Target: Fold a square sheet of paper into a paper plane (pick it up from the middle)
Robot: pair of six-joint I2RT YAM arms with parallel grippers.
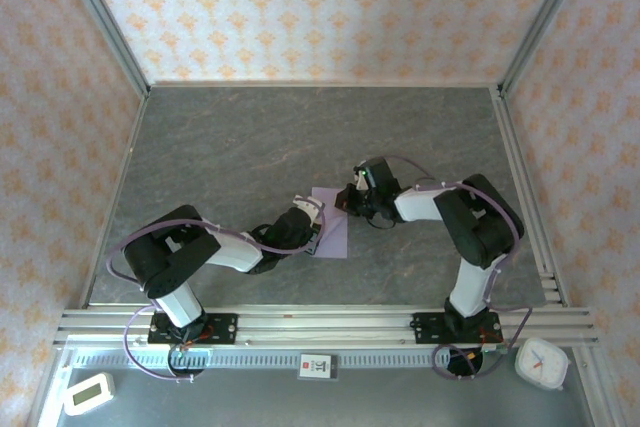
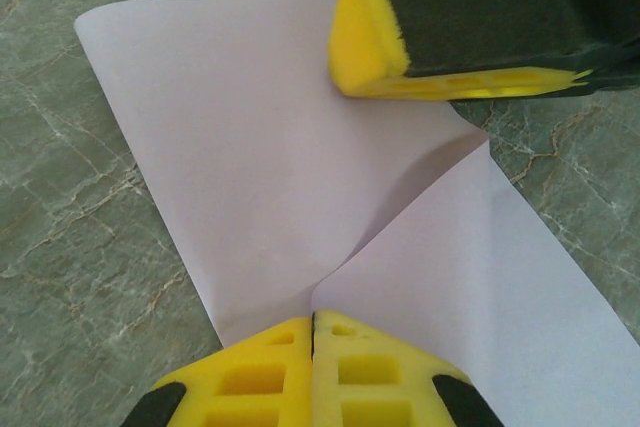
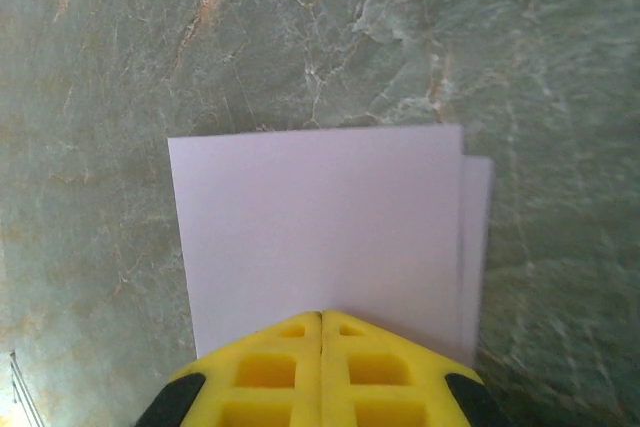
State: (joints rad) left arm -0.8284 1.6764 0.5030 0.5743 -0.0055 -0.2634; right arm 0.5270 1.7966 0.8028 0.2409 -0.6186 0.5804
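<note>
Checked from the near edge outward.

Found the left gripper (image 2: pixel 313 332) fully closed, yellow pads together. Tips set down on the left edge of the thin, pale lilac square sheet of paper (image 1: pixel 334 237), right at the start of a diagonal crease. Nothing visibly pinched between the pads. Judged a hold-down, pinning the layers against sliding.

Located the sheet flat on the grey marbled table top (image 1: pixel 250 137), about midway between left and right. Partly folded: 2 layers seen from the right wrist, slightly offset along 1 edge.

Found the right gripper (image 3: pixel 320 319) just beyond, on the far right side of the sheet. Likewise closed, tips pressing the paper near the crease's other end. Judged to be flattening the fold.

No paper plane formed yet; rated an early folding stage.
</note>
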